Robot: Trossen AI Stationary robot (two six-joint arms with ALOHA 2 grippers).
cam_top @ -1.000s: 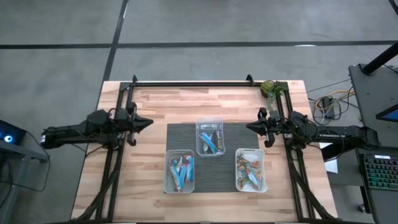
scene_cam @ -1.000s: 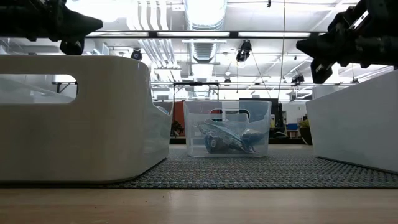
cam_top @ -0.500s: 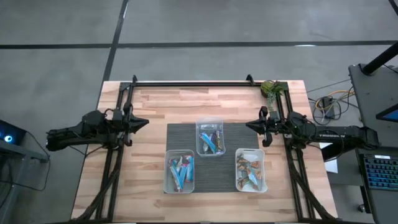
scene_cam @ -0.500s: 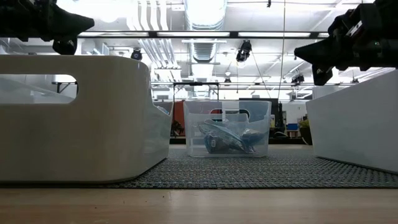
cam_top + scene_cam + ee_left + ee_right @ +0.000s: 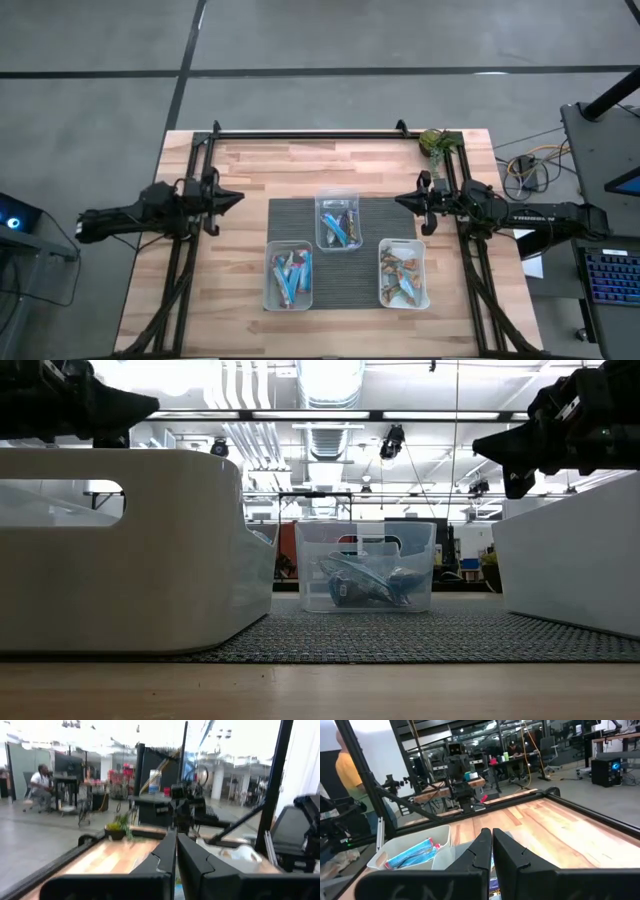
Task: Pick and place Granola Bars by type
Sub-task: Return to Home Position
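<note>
**Both arms pulled back to the table sides, bars sitting in tubs**

Left gripper (image 5: 238, 197) is being held over the bare light wooden table (image 5: 300, 165), just left of the dark ribbed mat (image 5: 370, 215). Its fingers are pressed together with nothing between them. Compared with 1 s ago, the tip is being seen slightly further back from the mat. Compared with 0.5 s ago, it is nudged a touch forward again.

Right gripper (image 5: 402, 203) is being held over the mat's right edge, fingers likewise together and empty. Its position is practically unchanged, with the tip marginally lower in the low view.

The shiny wrapped Granola Bars (image 5: 290, 275) are being kept on the mat, unmoved:
- mostly blue ones in the front-left opaque plastic tub (image 5: 288, 244)
- dark/silver and blue ones in the centre-back clear plastic tub (image 5: 337, 193)
- orange/tan ones in the front-right opaque plastic tub (image 5: 402, 241)
</note>
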